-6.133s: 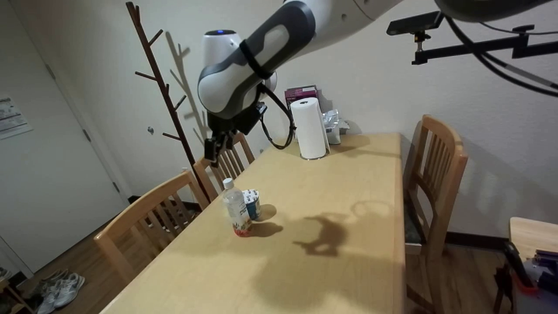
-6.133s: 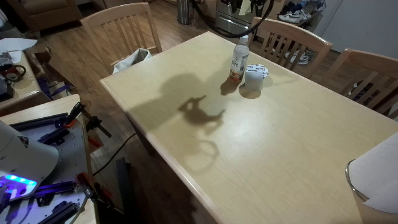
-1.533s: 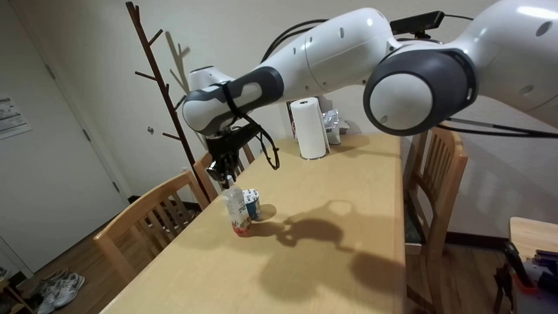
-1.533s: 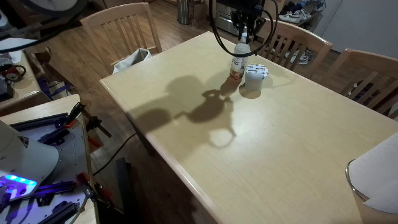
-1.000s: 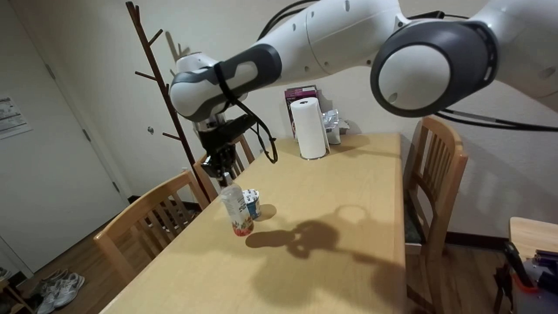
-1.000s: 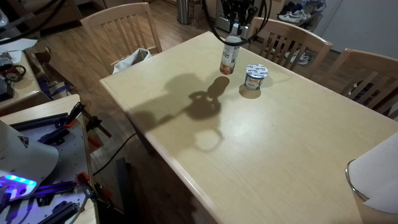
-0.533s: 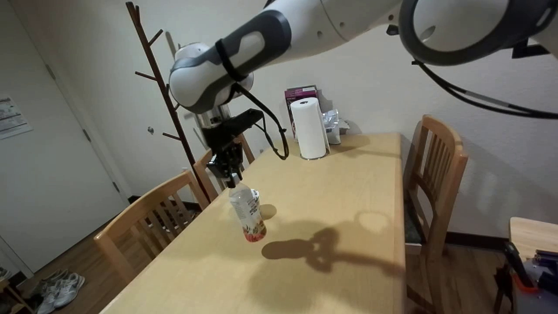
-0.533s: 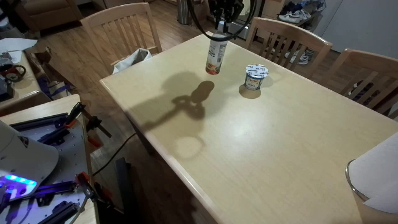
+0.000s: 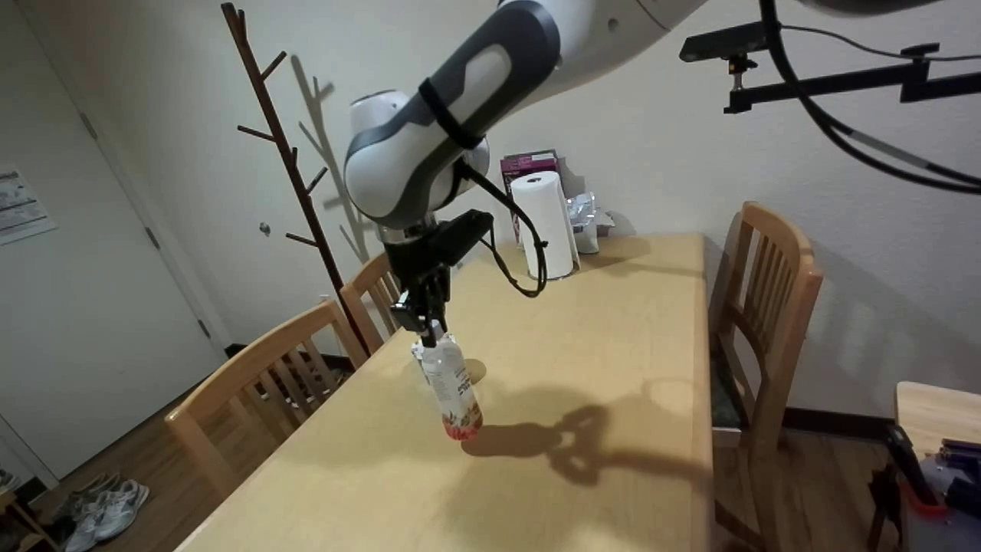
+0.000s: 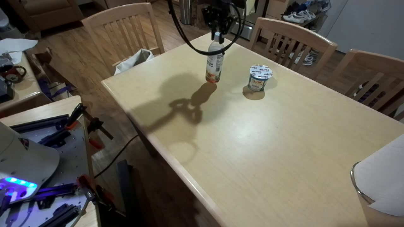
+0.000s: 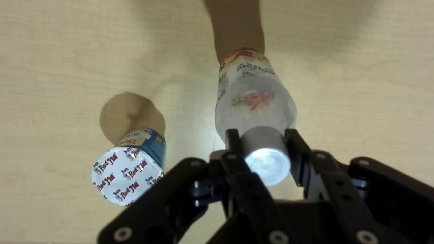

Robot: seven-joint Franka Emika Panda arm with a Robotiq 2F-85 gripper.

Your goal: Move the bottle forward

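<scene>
Bottle [image 10: 214, 66] upright at table [image 10: 300, 151], fingers [image 11: 234, 145] clamped on its cap [image 11: 268, 164].
In an exterior view: short table edge nr bottle, wide run of table btwn bottle & paper roll [image 10: 383, 181]; 1 bottle, 1 cup [image 10: 258, 82], 1 paper roll, 3 chairs [image 10: 118, 14]. In an exterior view: cup partly hid behind bottle; long table edge at R well off. Wrist view: cap btwn both fingers, touching; bottle body below them, base contact w/ table can't tell; cup to L, apart fr. bottle.

Glare [image 10: 247, 132] blooms on the counter [image 10: 315, 151] in an exterior view, blue light [image 10: 22, 183] at eight o'clock; wrist view, shadow [image 11: 239, 27] stretches off the bottle [image 11: 252, 105] toward twelve!
</scene>
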